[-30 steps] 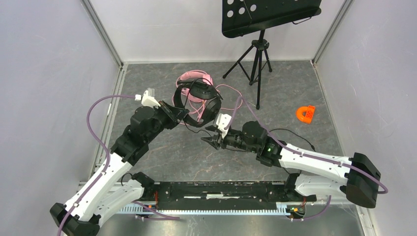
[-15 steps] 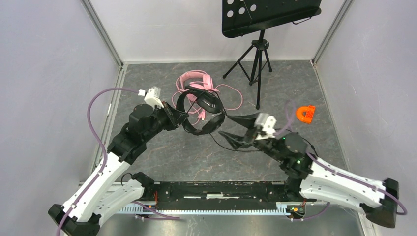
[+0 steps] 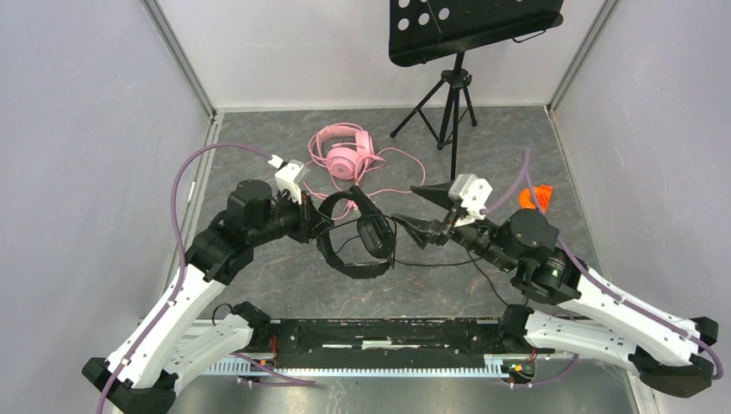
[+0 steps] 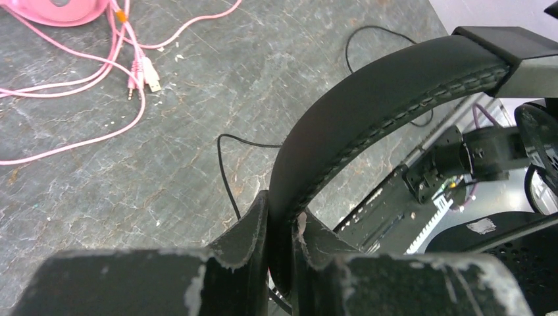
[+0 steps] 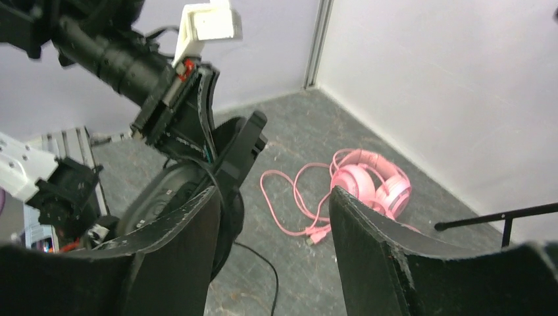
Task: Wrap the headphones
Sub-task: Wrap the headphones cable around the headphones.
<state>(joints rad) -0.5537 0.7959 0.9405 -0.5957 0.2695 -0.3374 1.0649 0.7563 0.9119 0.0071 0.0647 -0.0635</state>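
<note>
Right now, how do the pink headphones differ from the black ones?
The pink headphones lie free on the table; the black headphones are gripped by the headband in the left hand. The pink cable sprawls in loose loops; the black cable is thinner and trails across the table. Both are over-ear, with cables unwrapped.

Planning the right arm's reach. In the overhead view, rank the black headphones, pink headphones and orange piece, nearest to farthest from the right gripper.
From the right gripper:
1. black headphones, just to its left.
2. pink headphones, farther back and to the left, on the table.
3. orange piece, well off to its right.
</note>
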